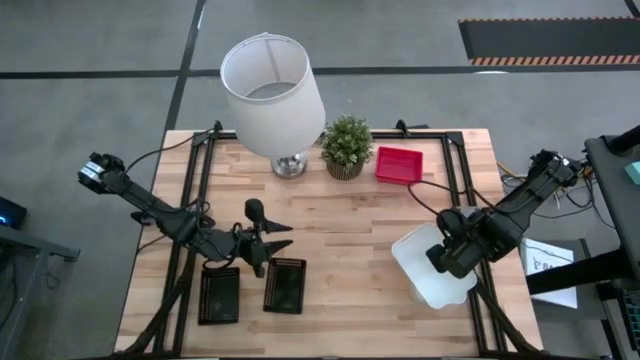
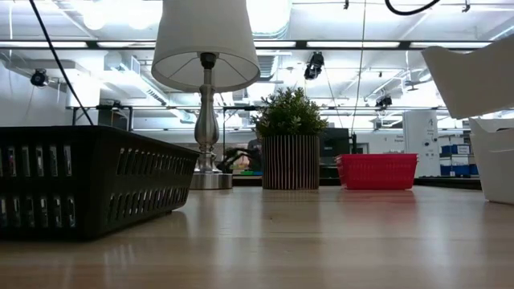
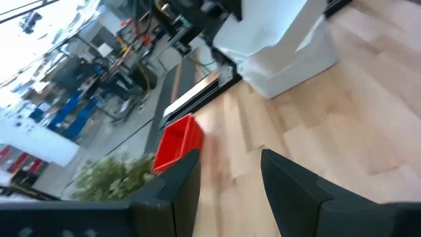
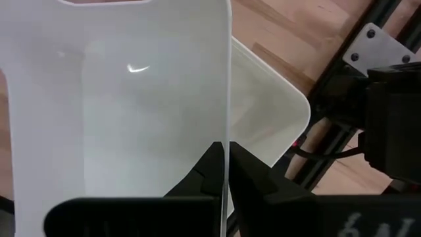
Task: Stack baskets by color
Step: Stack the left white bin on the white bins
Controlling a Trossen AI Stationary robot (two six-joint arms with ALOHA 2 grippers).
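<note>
You cannot count every basket from these views: the high view shows two black baskets (image 1: 219, 296) and (image 1: 285, 285) side by side near the front edge of the wooden surface (image 1: 350, 250), one red basket (image 1: 398, 164) toward the far edge just beside the potted plant (image 1: 346, 146), and white baskets at the right front corner, where the right arm covers part of them. Whether the red or black ones are single trays or stacks cannot be told. In the low view the near black basket (image 2: 88, 181) fills the left foreground and is cut off at the frame edge, and the white pieces at the right are cut off too. Your right tool (image 4: 223, 172) is clamped on the rim of a white basket (image 4: 131, 112), its fingers pinched on either side of the thin wall; that basket hangs tilted above another white basket (image 4: 273, 108) resting on the surface beneath it, close to the dark frame rail (image 4: 342, 66). Your left tool (image 1: 272, 236) hovers just behind the two black baskets, its fingers (image 3: 299, 191) spread apart and holding nothing; its own camera looks across bare wood toward the red basket (image 3: 179, 142), the blurred plant and the white baskets. The lamp (image 1: 272, 92) with its white shade stands beside the plant at the far side, well clear of both arms.
</note>
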